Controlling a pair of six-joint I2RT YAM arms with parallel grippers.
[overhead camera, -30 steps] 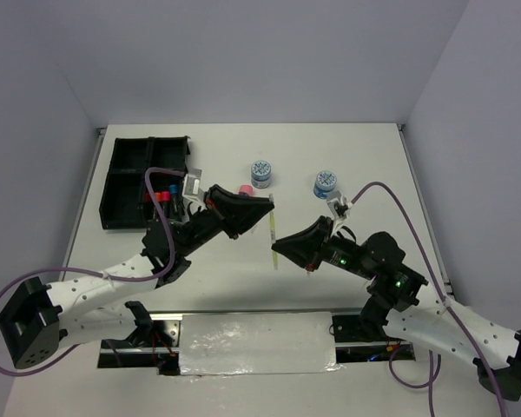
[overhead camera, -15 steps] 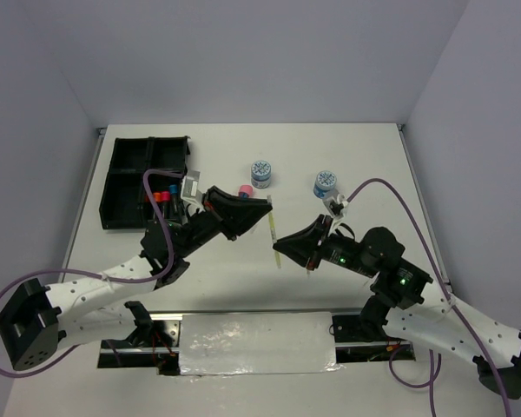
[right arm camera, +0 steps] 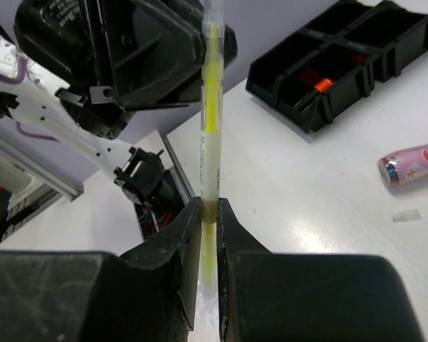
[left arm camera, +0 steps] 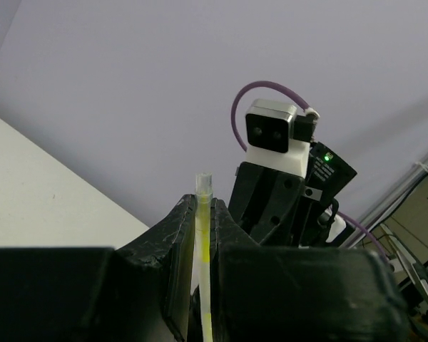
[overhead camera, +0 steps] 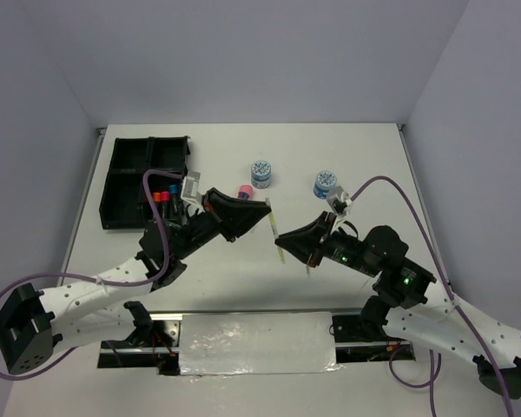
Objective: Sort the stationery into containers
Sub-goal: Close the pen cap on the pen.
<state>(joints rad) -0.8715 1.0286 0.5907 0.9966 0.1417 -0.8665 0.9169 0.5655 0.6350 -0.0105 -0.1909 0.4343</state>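
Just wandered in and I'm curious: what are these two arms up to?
Both arms are pinching the same thin yellow-green pen, which looks lifted off the table. The left gripper holds the far end and the right gripper the near end. Two tubs and a pink tube lie on the table, and a few markers are already in the black tray.

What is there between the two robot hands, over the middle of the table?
A thin yellow-green pen bridges the gap. The left hand and the right hand are each shut on it. The overhead view shows this, and both wrist views show the grips close up.
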